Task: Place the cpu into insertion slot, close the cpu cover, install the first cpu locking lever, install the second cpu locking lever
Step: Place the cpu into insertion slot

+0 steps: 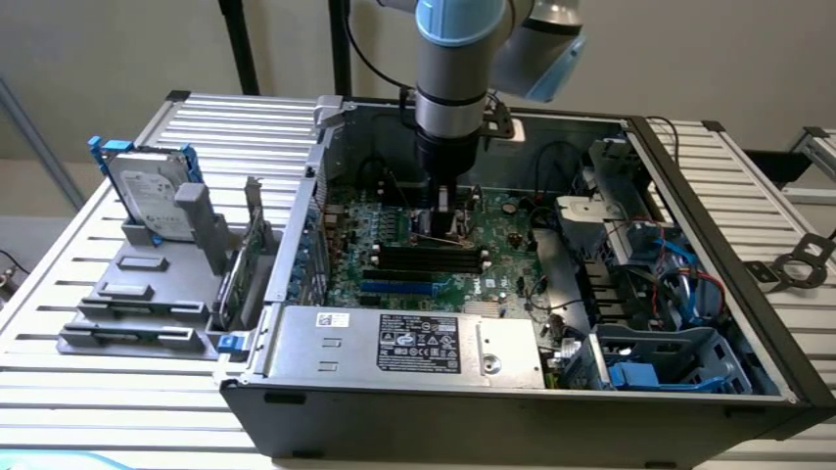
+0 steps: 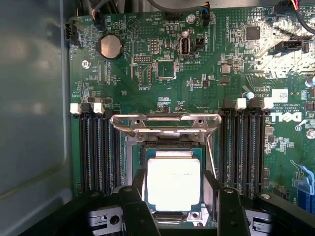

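The cpu (image 2: 173, 184), a silvery square chip with a thin greenish edge, lies level in or just over the insertion slot (image 2: 129, 158), the dark socket with a metal rim. My gripper (image 2: 174, 174) straddles the chip, and its black fingers (image 2: 134, 206) press against two opposite edges. The cpu cover (image 2: 165, 124), a silvery frame plate, stands swung up off the socket just beyond the chip. A thin lever rod (image 2: 209, 147) runs beside the socket. In the exterior view the gripper (image 1: 441, 223) reaches straight down onto the motherboard inside the open computer case (image 1: 731, 294).
Black memory slots (image 2: 96, 147) (image 2: 246, 147) flank the socket closely on both sides. A coin battery (image 2: 110, 46) sits farther along the board. The power supply (image 1: 405, 343) fills the case's near end, cables and a drive cage (image 1: 667, 294) the exterior view's right. A hard drive (image 1: 151, 196) stands outside.
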Controlling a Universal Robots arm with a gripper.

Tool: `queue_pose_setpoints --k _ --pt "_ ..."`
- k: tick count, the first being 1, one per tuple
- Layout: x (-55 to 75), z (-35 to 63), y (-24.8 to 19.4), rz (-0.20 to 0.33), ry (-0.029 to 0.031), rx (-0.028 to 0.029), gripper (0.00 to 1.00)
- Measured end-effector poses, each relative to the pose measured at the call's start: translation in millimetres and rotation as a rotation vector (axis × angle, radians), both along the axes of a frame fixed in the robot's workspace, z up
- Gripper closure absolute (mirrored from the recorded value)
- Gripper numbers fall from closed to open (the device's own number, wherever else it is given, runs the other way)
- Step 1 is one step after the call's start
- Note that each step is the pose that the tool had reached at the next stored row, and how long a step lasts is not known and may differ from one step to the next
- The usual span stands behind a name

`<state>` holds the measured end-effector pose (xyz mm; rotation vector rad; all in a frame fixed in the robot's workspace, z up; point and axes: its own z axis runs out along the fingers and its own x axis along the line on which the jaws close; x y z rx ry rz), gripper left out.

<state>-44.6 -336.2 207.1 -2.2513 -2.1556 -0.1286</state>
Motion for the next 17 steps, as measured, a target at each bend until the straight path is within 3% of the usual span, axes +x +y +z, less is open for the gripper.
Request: queue_pose_setpoints --k 5,11,17 --pt "-0.2 -3.4 3.0 -0.001 0.0 -0.0004 0.46" --pt "-0.2 -6.2 5.2 -0.001 0.0 -0.0109 0.46" --pt "-0.2 -7.2 7.1 -0.001 0.0 -0.0131 0.46"
